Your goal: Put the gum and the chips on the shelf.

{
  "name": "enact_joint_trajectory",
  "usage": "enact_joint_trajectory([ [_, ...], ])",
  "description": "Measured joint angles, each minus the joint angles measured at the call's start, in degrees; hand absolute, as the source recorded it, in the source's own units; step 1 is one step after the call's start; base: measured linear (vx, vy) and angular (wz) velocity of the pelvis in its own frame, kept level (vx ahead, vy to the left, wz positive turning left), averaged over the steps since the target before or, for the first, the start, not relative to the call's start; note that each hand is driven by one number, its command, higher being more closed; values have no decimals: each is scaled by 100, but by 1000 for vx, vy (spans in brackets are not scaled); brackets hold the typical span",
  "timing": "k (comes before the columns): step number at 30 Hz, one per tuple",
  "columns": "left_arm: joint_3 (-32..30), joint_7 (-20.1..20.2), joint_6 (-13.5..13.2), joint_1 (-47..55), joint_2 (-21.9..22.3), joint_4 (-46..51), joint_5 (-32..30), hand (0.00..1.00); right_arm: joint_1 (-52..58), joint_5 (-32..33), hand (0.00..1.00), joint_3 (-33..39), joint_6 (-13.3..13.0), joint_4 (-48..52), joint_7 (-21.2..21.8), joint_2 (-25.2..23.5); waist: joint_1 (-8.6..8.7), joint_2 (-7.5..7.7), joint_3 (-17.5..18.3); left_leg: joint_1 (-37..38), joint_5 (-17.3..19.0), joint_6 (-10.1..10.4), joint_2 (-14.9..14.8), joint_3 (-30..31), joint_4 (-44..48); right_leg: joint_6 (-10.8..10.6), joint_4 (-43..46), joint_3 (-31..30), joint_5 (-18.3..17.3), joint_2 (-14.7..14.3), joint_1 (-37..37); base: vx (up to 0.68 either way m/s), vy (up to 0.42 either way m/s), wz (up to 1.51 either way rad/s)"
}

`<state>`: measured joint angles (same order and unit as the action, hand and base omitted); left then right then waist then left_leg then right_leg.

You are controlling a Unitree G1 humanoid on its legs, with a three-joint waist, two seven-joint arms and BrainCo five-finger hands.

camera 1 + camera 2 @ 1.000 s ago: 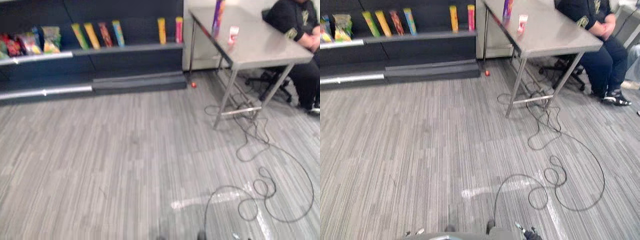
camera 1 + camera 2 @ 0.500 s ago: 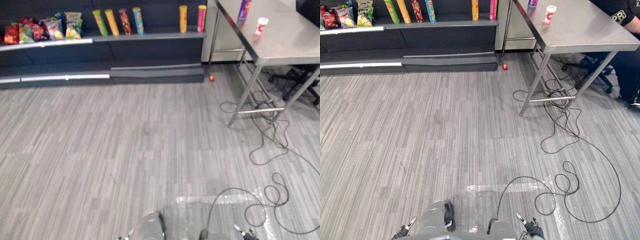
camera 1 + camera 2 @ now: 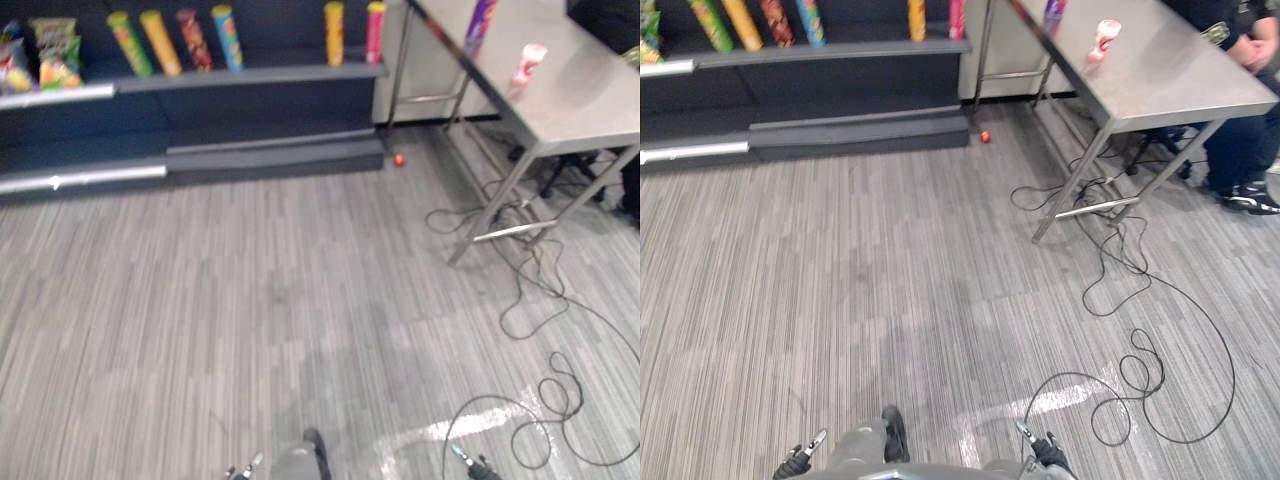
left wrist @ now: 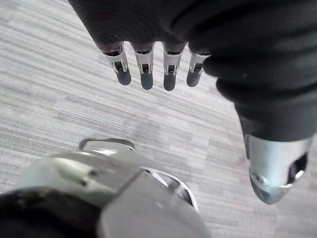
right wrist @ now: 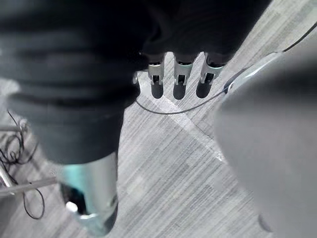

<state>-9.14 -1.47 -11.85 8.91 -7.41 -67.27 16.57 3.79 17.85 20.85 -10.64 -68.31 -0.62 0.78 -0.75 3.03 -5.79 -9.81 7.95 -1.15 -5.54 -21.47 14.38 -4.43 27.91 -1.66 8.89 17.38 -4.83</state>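
Floor (image 3: 250, 300): grey striped carpet, wide open btwn robot and dark shelf (image 3: 250, 80) at far left, which carries a row of cans (image 3: 160, 42). Steel table (image 3: 580, 100) at far right w/ chips (image 3: 480, 22), a purple can, and gum (image 3: 527, 65) close by. Person (image 3: 1240, 130) sits behind table. Small red ball (image 3: 399, 160) by shelf end. Left hand (image 4: 147, 79) and right hand (image 5: 181, 82): fingers straight, empty.

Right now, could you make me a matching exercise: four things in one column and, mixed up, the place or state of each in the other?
1 purple can
2 red ball
3 snack bags
4 left hand

a on the floor, by the base of the shelf
b open, holding nothing
c on the steel table
d on the shelf, far left

Pairs: 1-c, 2-a, 3-d, 4-b
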Motion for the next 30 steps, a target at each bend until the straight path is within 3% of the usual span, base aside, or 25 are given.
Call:
enact_joint_trajectory([
  [1,93,13,1,-6,-35,2,-17,0,6,2,0,23,-4,2,0,66,100,-58,-37,340,225,-96,87,7,-257,-35,827,12,215,92,-278,272,159,9],
  [2,115,25,4,-40,-97,14,-68,0,-14,10,0,80,0,-4,5,46,127,43,-107,655,307,-146,219,-14,-379,1,1778,40,-105,146,-606,261,128,9],
  [3,143,25,5,-34,-104,11,-102,0,-13,14,0,114,-2,-2,6,46,119,46,-126,849,351,-143,260,-25,-469,6,2185,164,-439,136,-747,253,88,-2],
  [4,208,27,15,-28,-102,-4,-130,0,1,15,0,113,-6,12,6,71,122,10,-155,1114,415,-123,283,-29,-593,162,2607,449,-875,99,-906,241,50,-11],
  [5,233,39,49,-6,-75,-9,-178,0,22,12,0,88,-13,47,25,113,142,-48,-191,1448,573,-135,292,-32,-695,272,2854,899,-1403,22,-1092,239,41,-7],
  [7,204,56,79,-13,-62,-62,-213,0,17,14,0,62,-23,92,48,126,201,-75,-217,1736,696,-68,293,-15,-813,323,2525,1446,-1823,-135,-1360,225,-9,6],
  [9,126,64,82,-61,0,-72,-212,0,30,27,0,54,-22,84,82,167,220,-152,-305,2018,852,69,212,51,-883,326,1318,1777,-1850,-469,-1638,370,-118,20],
  [10,20,71,81,-84,57,-100,-215,0,77,24,0,55,-20,83,87,182,229,-211,-350,2145,923,179,142,139,-951,198,356,1843,-1700,-651,-1732,387,-156,30],
  [11,0,73,84,-86,65,-112,-221,0,98,24,0,57,-19,82,88,180,245,-221,-356,2178,946,217,122,173,-965,182,69,1834,-1619,-693,-1743,469,-191,51],
  [12,-108,91,83,-81,95,-107,-302,0,195,3,0,65,-7,51,96,160,246,-224,-373,2360,1037,372,81,302,-1059,120,-1178,1705,-1094,-832,-1761,539,-230,55],
  [13,-235,124,85,-83,135,-106,-384,0,263,5,0,103,-5,52,102,151,247,-239,-384,2491,1128,535,30,388,-1069,123,-1586,1609,-476,-883,-1719,689,-262,60],
  [14,-406,170,93,-95,296,-141,-401,0,296,-7,0,122,-2,53,119,244,210,-404,-442,2693,1145,568,-149,505,-1148,431,-1451,1628,-291,-1111,-1615,587,-195,30],
  [15,-508,197,80,-89,380,-143,-403,0,261,-32,0,119,-2,59,123,281,203,-556,-402,2696,1045,618,-241,500,-1156,429,-1264,1652,-484,-1164,-1669,560,-187,10],
  [18,-813,292,75,-97,537,-91,-428,0,241,-105,0,121,-14,173,209,269,230,-564,-403,2877,325,841,-371,726,-1096,614,-170,1769,-1409,-1074,-1785,524,-249,17],
  [19,-844,301,75,-98,556,-84,-428,0,254,-105,0,118,-13,182,218,269,226,-573,-397,2865,243,865,-426,810,-975,626,-163,1809,-1504,-1097,-1709,619,-287,20],
  [21,-1033,350,74,-108,606,31,-424,0,264,-109,0,107,-13,237,240,273,231,-574,-395,2369,-12,945,-672,1135,274,612,-374,1972,-1737,-1203,-1296,392,-177,32],
  [22,-1117,395,82,-161,604,125,-420,0,303,-108,0,68,-14,267,243,280,246,-577,-409,1673,-374,979,-865,1419,1709,616,-619,2071,-1812,-1248,-980,294,-128,31],
  [23,-1119,398,79,-183,602,147,-400,0,328,-105,0,27,-17,287,244,297,221,-589,-422,1324,-660,997,-975,1541,2442,625,-739,2105,-1840,-1287,-812,362,-105,26],
  [25,-1152,408,73,-174,595,235,-243,0,396,-94,0,-136,-27,361,213,347,181,-573,-465,346,-282,902,-1219,1438,4325,634,-1031,2158,-1992,-1379,-117,403,-34,4],
  [27,-1139,408,60,-158,613,329,-145,0,427,-81,0,-213,-32,459,203,341,164,-558,-463,-152,98,743,-1212,1131,4518,614,-1306,2074,-2078,-1365,331,406,38,-16],
  [29,-1079,409,-14,-142,620,413,-80,0,385,32,0,-212,-44,473,195,326,75,-551,-460,-565,350,654,-1220,812,4020,499,-1497,1953,-2090,-1316,574,295,121,-36],
  [30,-1029,408,-43,-135,611,455,21,0,386,35,0,-214,-44,472,177,314,17,-518,-451,-692,408,562,-1206,604,3285,354,-1586,1861,-2099,-1243,710,308,197,-38],
])
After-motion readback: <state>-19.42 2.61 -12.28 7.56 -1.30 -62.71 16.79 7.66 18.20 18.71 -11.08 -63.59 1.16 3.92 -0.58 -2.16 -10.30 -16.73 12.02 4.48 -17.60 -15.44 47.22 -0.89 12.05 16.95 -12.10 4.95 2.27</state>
